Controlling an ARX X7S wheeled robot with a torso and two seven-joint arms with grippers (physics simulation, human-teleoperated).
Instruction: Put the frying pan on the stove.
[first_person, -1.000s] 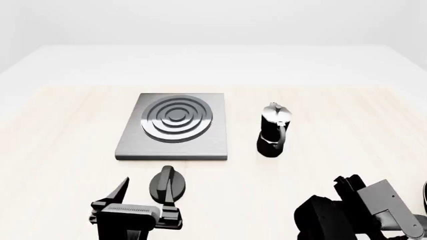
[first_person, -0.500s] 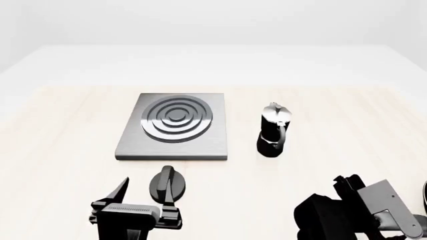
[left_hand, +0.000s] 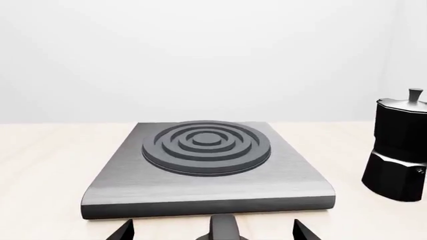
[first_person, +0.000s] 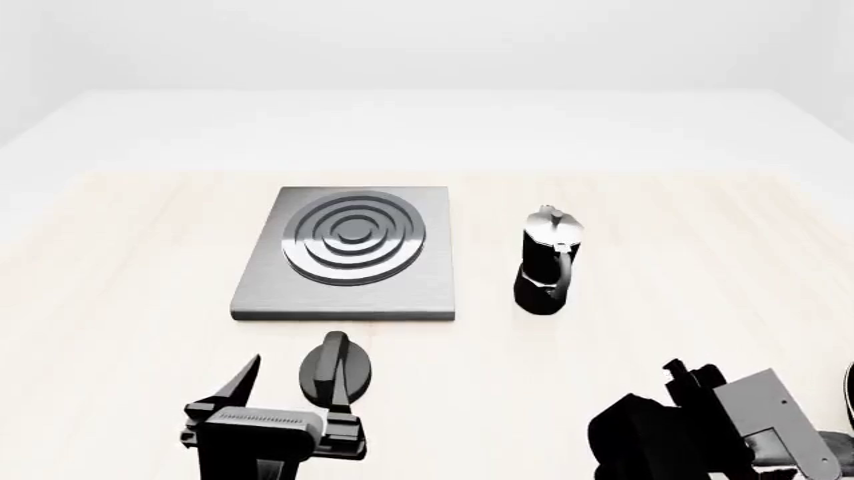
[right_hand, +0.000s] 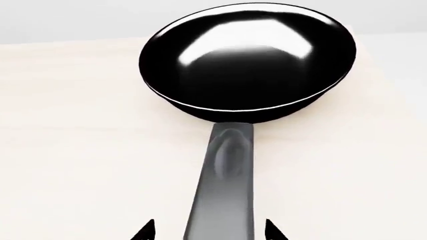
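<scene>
The frying pan (right_hand: 247, 60) is glossy black and lies on the wooden table, its long handle (right_hand: 223, 190) pointing back at my right gripper (right_hand: 208, 231). That gripper is open, with one fingertip on each side of the handle's end and a gap to it on both sides. In the head view only a sliver of the pan (first_person: 849, 392) shows at the right edge, beside the right arm (first_person: 707, 425). The stove (first_person: 350, 250) is a grey square plate with dark rings; it also shows in the left wrist view (left_hand: 207, 165). My left gripper (first_person: 287, 390) is open and empty in front of the stove.
A black-and-silver moka pot (first_person: 547, 262) stands upright to the right of the stove, also in the left wrist view (left_hand: 399, 145). A small black round knob (first_person: 334, 365) lies on the table between the stove's front edge and the left gripper's open fingers (left_hand: 301, 232).
My right arm has shifted slightly lower and to the left in the head view. The left arm, stove, moka pot and knob have not moved.
</scene>
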